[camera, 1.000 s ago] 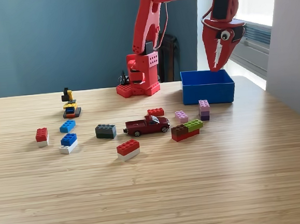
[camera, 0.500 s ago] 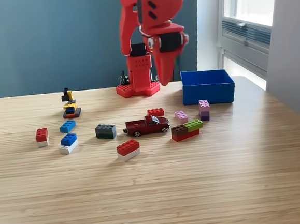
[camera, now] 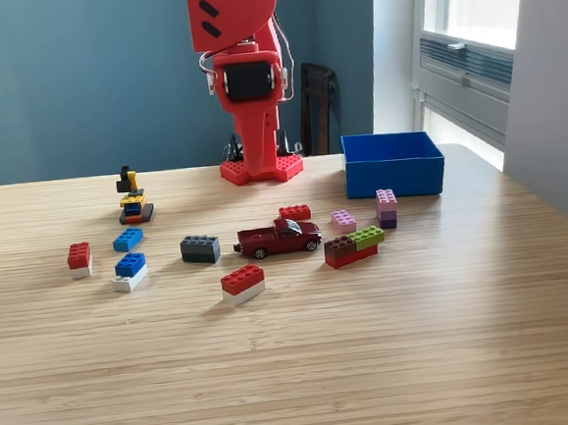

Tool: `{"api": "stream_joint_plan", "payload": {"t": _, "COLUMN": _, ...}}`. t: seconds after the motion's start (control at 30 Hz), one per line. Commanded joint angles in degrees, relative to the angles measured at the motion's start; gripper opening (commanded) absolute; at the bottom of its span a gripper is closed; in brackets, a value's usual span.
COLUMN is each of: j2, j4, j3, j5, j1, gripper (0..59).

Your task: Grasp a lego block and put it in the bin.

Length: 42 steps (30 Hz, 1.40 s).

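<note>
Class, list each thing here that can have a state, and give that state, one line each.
gripper: raised above the table, open or shut unclear
bin: upright, open-topped, contents not visible
toy car: on its wheels
red-and-white brick: stacked, lying flat

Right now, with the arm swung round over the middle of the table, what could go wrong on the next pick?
1. The toy car sits close against the flat red brick and near the dark grey brick; a descent there could knock it.
2. The green brick lies on a brown and red stack, so a grasp may lift or split several.
3. The gripper faces the camera; its jaw state cannot be told.
</note>
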Motion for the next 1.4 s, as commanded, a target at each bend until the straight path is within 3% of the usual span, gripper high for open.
{"api": "stream_joint_plan", "payload": {"t": 0.03, "j2": 1.67, "j4": -1.49, "j3": -2.20, "j5": -0.53, "j1": 0.18, "gripper": 0.1}}
{"api": "stream_joint_plan", "payload": {"t": 0.73, "j2": 1.67, "j4": -3.43, "j3": -1.23, "j5": -2.02, "j1": 1.32, "gripper": 0.1}}
{"api": "stream_joint_plan", "payload": {"t": 1.03, "j2": 1.93, "j4": -4.13, "j3": 3.25, "j5": -1.67, "j1": 1.67, "gripper": 0.1}}
{"api": "stream_joint_plan", "payload": {"t": 1.4, "j2": 15.12, "j4": -15.82, "j3": 21.09, "j5": -5.45, "j1": -0.97, "gripper": 0.1}}
